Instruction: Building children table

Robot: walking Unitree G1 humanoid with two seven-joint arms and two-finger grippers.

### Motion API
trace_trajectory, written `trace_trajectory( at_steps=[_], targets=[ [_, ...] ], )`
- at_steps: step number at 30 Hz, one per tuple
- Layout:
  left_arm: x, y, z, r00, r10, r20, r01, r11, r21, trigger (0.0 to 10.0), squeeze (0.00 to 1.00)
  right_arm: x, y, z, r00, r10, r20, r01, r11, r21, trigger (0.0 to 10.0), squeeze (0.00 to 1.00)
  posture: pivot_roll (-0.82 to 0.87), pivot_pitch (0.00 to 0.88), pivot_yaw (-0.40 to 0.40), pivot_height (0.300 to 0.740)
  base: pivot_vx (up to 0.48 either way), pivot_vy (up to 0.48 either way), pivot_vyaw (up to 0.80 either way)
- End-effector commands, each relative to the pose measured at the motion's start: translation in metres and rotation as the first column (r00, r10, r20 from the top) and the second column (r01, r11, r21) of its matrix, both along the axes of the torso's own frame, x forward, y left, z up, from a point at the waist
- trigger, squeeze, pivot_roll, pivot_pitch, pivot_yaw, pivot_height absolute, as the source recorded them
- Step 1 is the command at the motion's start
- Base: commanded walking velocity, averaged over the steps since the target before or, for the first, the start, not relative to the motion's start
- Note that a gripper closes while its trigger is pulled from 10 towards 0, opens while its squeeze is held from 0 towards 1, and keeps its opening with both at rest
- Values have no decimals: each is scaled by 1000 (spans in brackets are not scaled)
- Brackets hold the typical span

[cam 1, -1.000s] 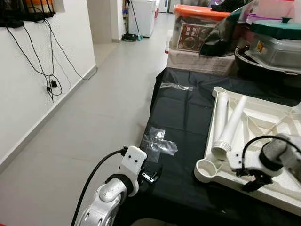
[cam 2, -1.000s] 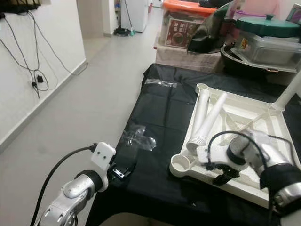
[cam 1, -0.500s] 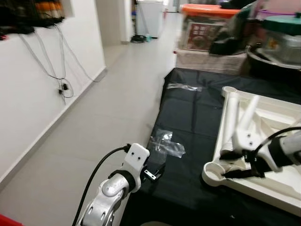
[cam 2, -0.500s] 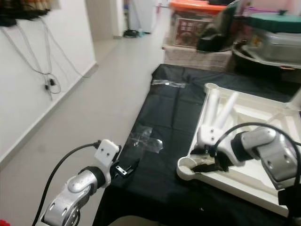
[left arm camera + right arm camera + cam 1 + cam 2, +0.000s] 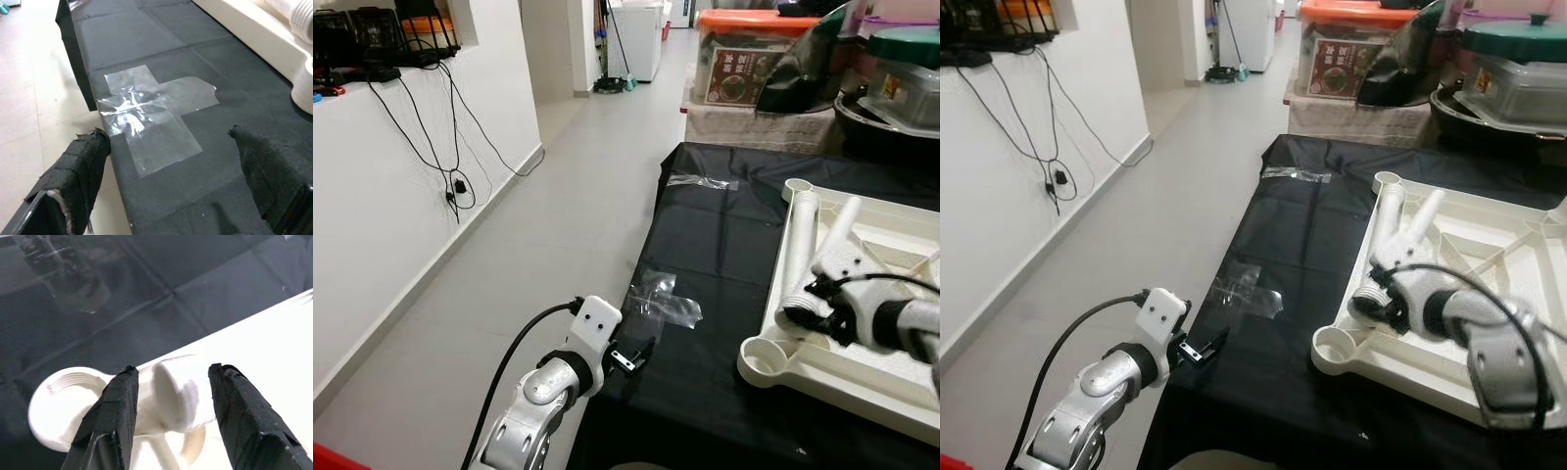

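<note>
Left eye view takes in a wide grey tiled floor (image 5: 548, 196) running far down the left, open all along the white wall (image 5: 372, 196) up to the black-covered table (image 5: 724, 245). That table's left edge runs near to far through the middle of the scene and on past the left gripper (image 5: 171, 171). On the right half of the black cover lies the white upturned tabletop (image 5: 1489, 284), its rounded corner socket (image 5: 1337, 345) close to the table's near edge, with bare black cover between its left rim and the table's left edge. Storage boxes and covered pots (image 5: 754, 59) crowd the table's far end. Two white legs (image 5: 800, 245) lie side by side in the tabletop's left part, pointing near to far. The right gripper (image 5: 171, 396) sits at the near end of one leg, fingers apart on either side of its threaded end. A clear tape patch (image 5: 156, 112) is stuck near the left edge. The left gripper is down at that edge, fingers (image 5: 78, 166) spread wide, holding nothing.
</note>
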State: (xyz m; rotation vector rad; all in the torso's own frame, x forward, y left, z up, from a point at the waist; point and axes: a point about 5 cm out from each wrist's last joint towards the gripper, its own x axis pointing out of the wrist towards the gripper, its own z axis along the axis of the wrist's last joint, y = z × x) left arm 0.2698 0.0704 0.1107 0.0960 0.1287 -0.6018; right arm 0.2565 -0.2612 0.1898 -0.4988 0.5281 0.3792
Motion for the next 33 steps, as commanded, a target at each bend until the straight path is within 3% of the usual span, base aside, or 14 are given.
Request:
trace_trajectory(
  at_steps=[1, 8, 20, 22, 24, 26, 33],
  targets=[
    [2, 2, -3, 1000, -1, -7, 1, 1000, 7, 10000, 0, -3, 8, -6, 1000, -5, -10, 5, 1000, -9, 10000, 0, 28, 0, -20, 740, 0, 0, 0],
    [2, 2, -3, 1000, -3, -5, 3, 1000, 6, 10000, 0, -2, 18, -16, 997, -71, -15, 69, 992, -107, 10000, 0, 28, 0, -23, 740, 0, 0, 0],
    [1, 2, -3, 1000, -1, -2, 1, 1000, -2, 10000, 0, 0, 21, -12, 986, -156, 64, 165, 974, -158, 10000, 0, 28, 0, -26, 740, 0, 0, 0],
    [1, 2, -3, 1000, -2, -3, 2, 1000, -1, 10000, 0, -1, 22, -12, 986, -158, 58, 165, 974, -152, 10000, 0, 28, 0, -26, 740, 0, 0, 0],
    [1, 3, -3, 1000, -2, -3, 2, 1000, 0, 10000, 0, -7, 29, -6, 995, -104, 9, 105, 991, -81, 10000, 0, 32, 0, -23, 740, 0, 0, 0],
    [1, 3, -4, 1000, -2, -3, 2, 1000, 1, 10000, 0, -7, 33, 7, 996, -88, 20, 88, 996, -20, 10000, 0, 31, 0, -23, 740, 0, 0, 0],
    [0, 3, -4, 1000, -5, -4, 5, 1000, 2, 10000, 0, -1, 26, 28, 988, -117, 97, 121, 992, -37, 10000, 0, 26, 0, -18, 740, 0, 0, 0]
  ],
)
